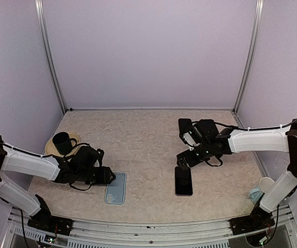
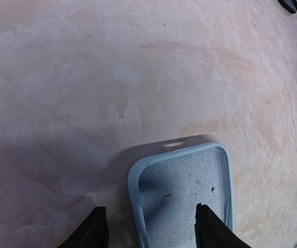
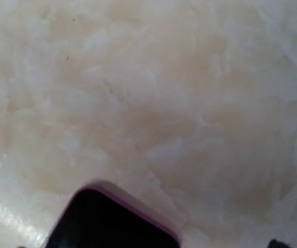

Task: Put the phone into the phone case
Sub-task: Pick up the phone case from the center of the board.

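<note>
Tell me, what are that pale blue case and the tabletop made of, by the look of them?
The phone case looks like soft silicone or rubbery plastic: matte pale-blue rim, rounded corners, finely grainy inside. The tabletop seems a smooth laminate printed with beige marbling, faintly shiny; real stone cannot be ruled out.

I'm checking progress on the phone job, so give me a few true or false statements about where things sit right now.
1. The phone case is empty. True.
2. The right fingers hold the phone in the air. False: the phone lies flat on the table, with the fingers apart at its far end.
3. The left fingers straddle one side wall of the case. True.
4. The mug stands between phone and case. False: it sits on a plate at the far left, beyond the left arm.
</note>
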Robot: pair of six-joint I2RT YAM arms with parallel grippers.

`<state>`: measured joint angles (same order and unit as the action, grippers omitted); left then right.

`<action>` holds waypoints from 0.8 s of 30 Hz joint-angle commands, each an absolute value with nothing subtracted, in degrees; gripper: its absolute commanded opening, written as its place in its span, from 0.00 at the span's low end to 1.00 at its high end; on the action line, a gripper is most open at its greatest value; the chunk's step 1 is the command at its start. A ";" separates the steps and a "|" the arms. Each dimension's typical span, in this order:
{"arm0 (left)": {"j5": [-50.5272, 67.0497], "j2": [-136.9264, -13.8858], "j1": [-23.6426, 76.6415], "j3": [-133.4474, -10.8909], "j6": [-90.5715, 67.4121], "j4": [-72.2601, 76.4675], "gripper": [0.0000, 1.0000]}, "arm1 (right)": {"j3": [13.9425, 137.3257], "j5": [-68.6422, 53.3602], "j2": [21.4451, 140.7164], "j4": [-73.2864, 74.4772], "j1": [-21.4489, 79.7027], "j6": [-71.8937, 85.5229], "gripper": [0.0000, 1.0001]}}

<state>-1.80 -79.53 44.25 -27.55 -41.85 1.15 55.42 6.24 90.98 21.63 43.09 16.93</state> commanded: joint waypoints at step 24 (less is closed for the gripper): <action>-10.09 -94.37 47.24 -46.56 -34.02 -9.00 0.00 | 62.09 10.12 93.21 20.50 43.55 11.96 1.00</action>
<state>-8.08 -91.61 47.03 -40.34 -38.63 -6.07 60.40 8.97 92.71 21.34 43.11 13.34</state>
